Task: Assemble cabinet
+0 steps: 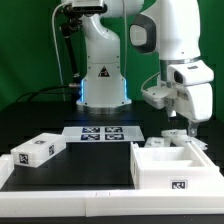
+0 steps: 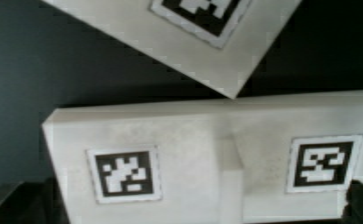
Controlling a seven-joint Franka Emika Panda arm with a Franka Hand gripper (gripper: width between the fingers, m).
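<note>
The gripper hovers above loose white parts behind the cabinet (probably rigid, light, slippery plastic); best gripped by a thin wall. The claw is fully open.

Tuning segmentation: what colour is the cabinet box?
The cabinet box is white with a black-and-white tag; exterior view shows it best.

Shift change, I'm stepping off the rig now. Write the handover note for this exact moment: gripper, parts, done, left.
Gripper: hangs just above loose white parts behind the cabinet box, looks open, holds nothing.
Cabinet box: at the exterior view's right, open side up.
Drawer block: lies loose at the exterior view's left, well apart from the box.
Marker board: flat between them, nearer the robot base.
Done: no fitted part is visible.
Left: the loose block, at least, must still go into the box.
</note>
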